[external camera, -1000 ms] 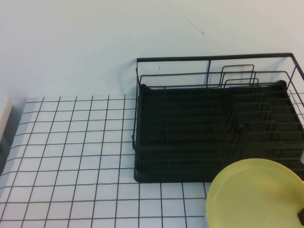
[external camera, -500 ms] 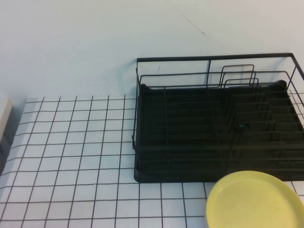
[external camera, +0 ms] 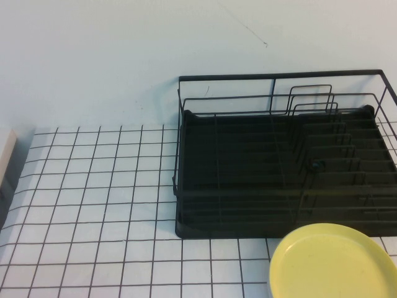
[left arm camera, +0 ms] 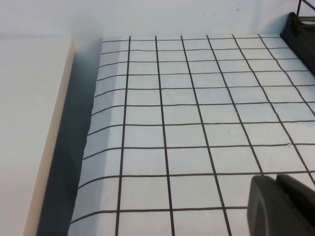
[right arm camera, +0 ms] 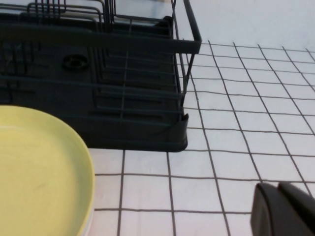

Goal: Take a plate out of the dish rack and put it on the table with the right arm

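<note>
Plate (external camera: pixel 332 264): round, plain yellow, shallow raised rim. Lies flat on the worktop (external camera: pixel 93 205) at the near right of the high view, just in front of the dish rack's near edge; its far rim overlaps that edge as seen from above. Cut off by the lower border of the high view. In the right wrist view the plate (right arm camera: pixel 39 172) fills the near corner, resting on the gridded surface, with nothing gripping it.

Dish rack (external camera: pixel 279 174): large, rectangular, black wire frame over a black tray base, upright wire loops toward its far right side. Stands on the right half of the worktop, against the pale back wall. No dishes visible inside it. One corner of the rack (left arm camera: pixel 299 24) shows at the far edge of the left wrist view.

Worktop: white, ruled with thin black lines into squares. Left portion bare of objects; a pale beige ledge (left arm camera: pixel 29 147) runs along its outer left edge.

Right end effector (right arm camera: pixel 285 210): only a dark tip shows in its own wrist view, above the worktop, apart from the plate and beside the rack's corner. Cannot tell whether spread or pressed together.

Left end effector (left arm camera: pixel 283 204): dark tip only, above the bare left part of the worktop, well apart from the rack. State likewise cannot be told.
</note>
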`<move>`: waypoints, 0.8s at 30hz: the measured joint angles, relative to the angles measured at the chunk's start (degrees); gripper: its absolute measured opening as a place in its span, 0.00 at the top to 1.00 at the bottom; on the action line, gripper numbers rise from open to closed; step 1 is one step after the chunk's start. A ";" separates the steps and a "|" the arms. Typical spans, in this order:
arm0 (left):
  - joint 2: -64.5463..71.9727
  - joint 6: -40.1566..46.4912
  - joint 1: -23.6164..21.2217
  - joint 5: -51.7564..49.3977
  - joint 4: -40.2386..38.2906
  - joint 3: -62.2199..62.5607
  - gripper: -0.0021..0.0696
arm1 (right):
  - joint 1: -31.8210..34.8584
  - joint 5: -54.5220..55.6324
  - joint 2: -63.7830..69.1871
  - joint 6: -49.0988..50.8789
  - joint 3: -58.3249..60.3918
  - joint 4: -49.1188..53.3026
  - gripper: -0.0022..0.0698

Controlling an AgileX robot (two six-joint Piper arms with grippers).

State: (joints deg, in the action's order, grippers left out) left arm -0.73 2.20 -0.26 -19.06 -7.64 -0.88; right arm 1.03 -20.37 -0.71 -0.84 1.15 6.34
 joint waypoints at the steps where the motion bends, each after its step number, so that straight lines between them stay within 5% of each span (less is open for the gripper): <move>1: 0.00 0.00 0.00 0.00 0.00 0.00 0.98 | 0.31 0.00 0.00 0.30 0.00 0.00 0.97; 24: 0.00 0.00 0.00 0.00 0.00 0.00 0.98 | 3.09 0.00 0.00 0.84 0.00 -0.02 0.97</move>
State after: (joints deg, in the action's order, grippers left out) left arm -0.73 2.20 -0.26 -19.06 -7.64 -0.88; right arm 4.11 -20.37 -0.71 0.00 1.15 6.31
